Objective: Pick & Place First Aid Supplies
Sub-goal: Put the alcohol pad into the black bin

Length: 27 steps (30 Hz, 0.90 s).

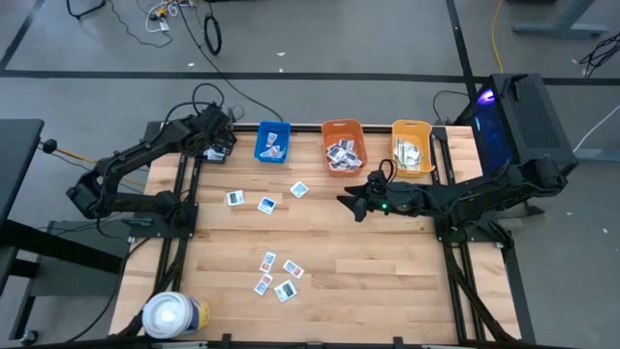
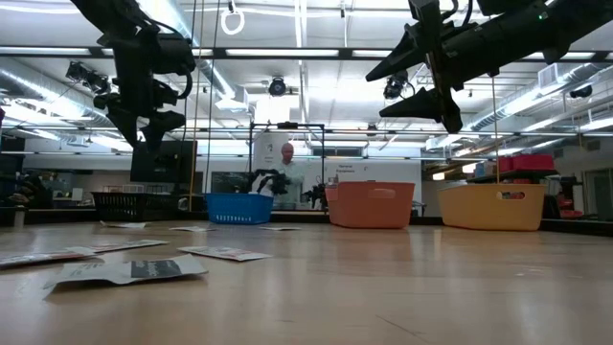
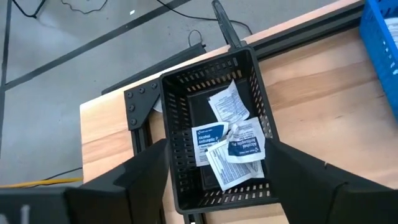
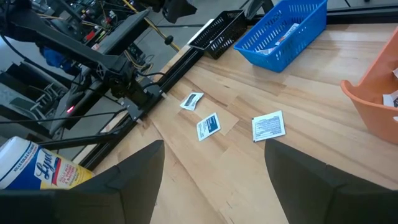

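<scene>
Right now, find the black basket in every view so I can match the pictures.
High view: black basket at the table's far left corner, under the left pincer.
Low view: at left, left of the blue bin.
Left wrist view: centre, holding packets.
Right wrist view: top, beside the blue bin.
Shared landmark: the blue bin.

A robotics lab; exposed ceiling ducts (image 2: 57,72), floor cables (image 1: 208,29), workbenches behind the table (image 1: 387,281)

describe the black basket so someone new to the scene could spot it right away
Find the row of bins along the table's far edge: yellow, orange, blue. Past the blue one, at the left corner under the left pincer, sits the black basket. Only it is black.
</scene>
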Tool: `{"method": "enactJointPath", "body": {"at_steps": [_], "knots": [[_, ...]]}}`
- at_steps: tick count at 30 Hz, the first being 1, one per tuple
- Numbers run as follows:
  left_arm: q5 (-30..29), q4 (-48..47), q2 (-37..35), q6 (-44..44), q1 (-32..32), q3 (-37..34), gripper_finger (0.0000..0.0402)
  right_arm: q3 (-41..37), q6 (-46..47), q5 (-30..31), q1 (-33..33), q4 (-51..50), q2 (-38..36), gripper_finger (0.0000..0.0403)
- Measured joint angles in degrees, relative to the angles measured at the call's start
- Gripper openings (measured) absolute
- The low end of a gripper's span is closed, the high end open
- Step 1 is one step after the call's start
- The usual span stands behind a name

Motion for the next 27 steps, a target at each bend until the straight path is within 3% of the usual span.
{"method": "enactJointPath", "body": {"at_steps": [13, 27], "knots": [[9.21, -5.68, -2.28, 1.12, -3.49, 5.03, 0.0236, 0.01, -0.05, -0.02, 0.02, -0.56, -0.01, 0.0278], [19.82, -3.21, -10.25, -0.3, -19.82, 5.03, 0.0218, 0.0, -2.12, 0.46, -0.25, -0.59, 0.0, 0.0278]]}}
